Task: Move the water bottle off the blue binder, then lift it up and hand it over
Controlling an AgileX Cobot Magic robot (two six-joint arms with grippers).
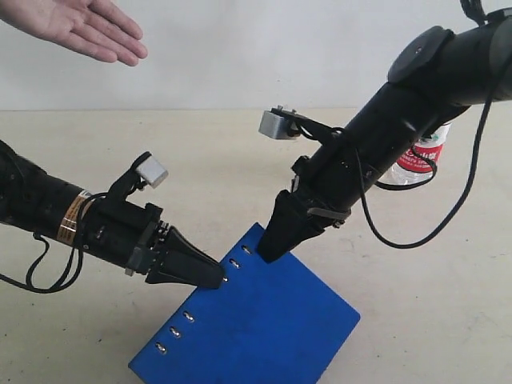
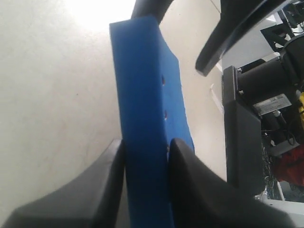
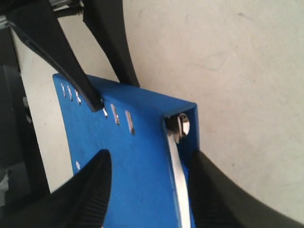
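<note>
The blue binder (image 1: 264,328) is tilted, its spine side raised off the table. My left gripper (image 1: 214,278) is shut on the spine edge, and in the left wrist view its fingers (image 2: 146,142) press both faces of the binder (image 2: 137,71). My right gripper (image 1: 268,252) is partly shut at the binder's far corner, its fingers (image 3: 149,159) straddling the binder (image 3: 142,137), one over the cover and one beside the page edge. The water bottle (image 1: 422,160) stands on the table behind my right arm, off the binder; its red-and-white label shows.
A person's open hand (image 1: 80,28) is held out, palm up, at the upper left. The beige table (image 1: 200,160) runs back to a pale wall. My right arm's black cable (image 1: 448,216) loops in front of the bottle.
</note>
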